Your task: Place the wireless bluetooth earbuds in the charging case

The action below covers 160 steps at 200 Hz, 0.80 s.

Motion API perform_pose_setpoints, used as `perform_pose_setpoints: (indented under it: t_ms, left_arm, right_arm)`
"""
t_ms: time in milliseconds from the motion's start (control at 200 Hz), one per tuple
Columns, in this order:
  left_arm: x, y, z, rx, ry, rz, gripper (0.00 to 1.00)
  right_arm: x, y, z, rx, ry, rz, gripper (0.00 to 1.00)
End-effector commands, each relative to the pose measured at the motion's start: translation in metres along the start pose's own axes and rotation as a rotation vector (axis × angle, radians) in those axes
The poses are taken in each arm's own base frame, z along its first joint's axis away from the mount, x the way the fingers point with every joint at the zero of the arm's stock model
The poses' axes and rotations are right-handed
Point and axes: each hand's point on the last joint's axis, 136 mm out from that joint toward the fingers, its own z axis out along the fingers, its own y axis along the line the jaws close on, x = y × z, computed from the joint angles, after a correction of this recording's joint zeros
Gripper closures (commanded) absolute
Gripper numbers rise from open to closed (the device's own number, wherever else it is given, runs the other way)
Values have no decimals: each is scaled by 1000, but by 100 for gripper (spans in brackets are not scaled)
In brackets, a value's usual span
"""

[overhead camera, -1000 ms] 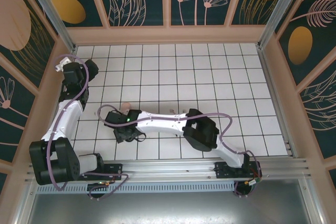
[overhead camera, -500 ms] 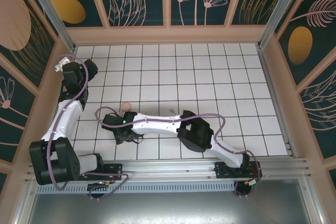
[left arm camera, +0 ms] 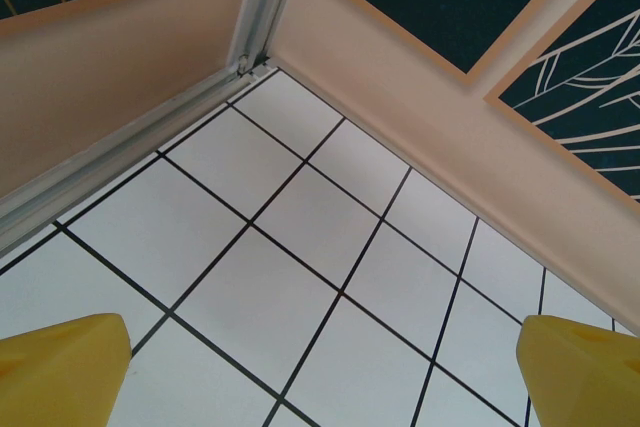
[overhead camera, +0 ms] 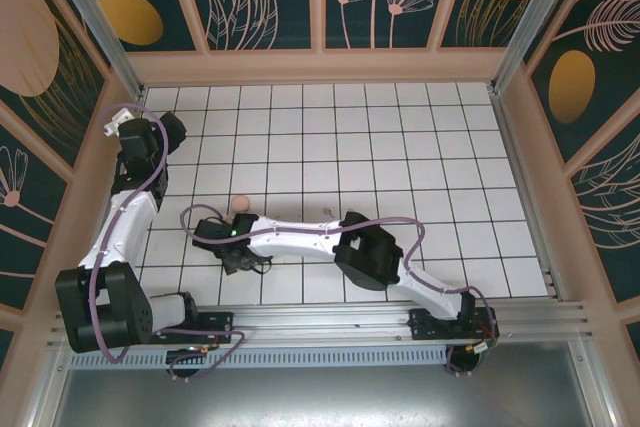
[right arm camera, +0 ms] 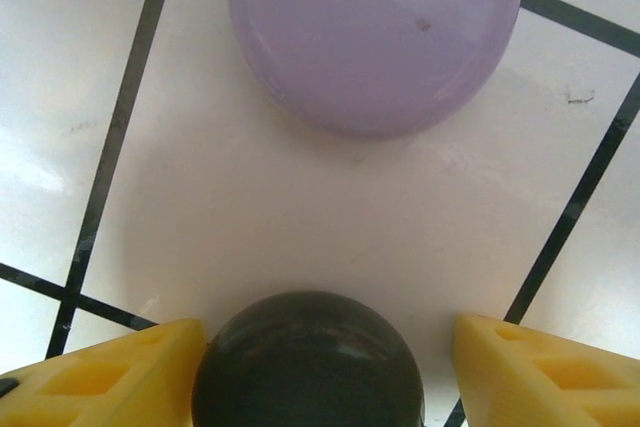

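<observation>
The left gripper (left arm camera: 320, 387) hangs with jaws wide and empty over the far left corner of the tiled tabletop (overhead camera: 400, 127), well clear of the work, and is best left there. Further right a pink round case (overhead camera: 240, 204) rests on a tile. Just nearer, the right gripper (right arm camera: 320, 372) is down at the tabletop, jaws part open around a glossy black dome (right arm camera: 305, 347), most likely a closed charging case: one finger (right arm camera: 100, 377) is against it, the other stands apart. Centre the jaws first, so closing does not shove the dome sideways, then pinch gently at its widest girth. A lilac round case (right arm camera: 370, 37) lies just ahead; keep off it.
</observation>
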Motion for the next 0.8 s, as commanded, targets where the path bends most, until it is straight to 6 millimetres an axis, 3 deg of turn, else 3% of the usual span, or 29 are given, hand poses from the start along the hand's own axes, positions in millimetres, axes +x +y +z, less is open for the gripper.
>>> perform_pose_setpoints:
  t_ms: [0,480,796]
  left_arm:
    - [-21,-9,-5,32,-59,-26,1]
    - [-21,-8,-4,32,-62,-39,1]
    - [-20,-8,-4,33,-60,-52,1]
  right_arm:
    - [10,-3,12,49,24,-2,33]
    - [20,0,18,91,36,-22,34]
    - [28,4,19,93,45,-33,44]
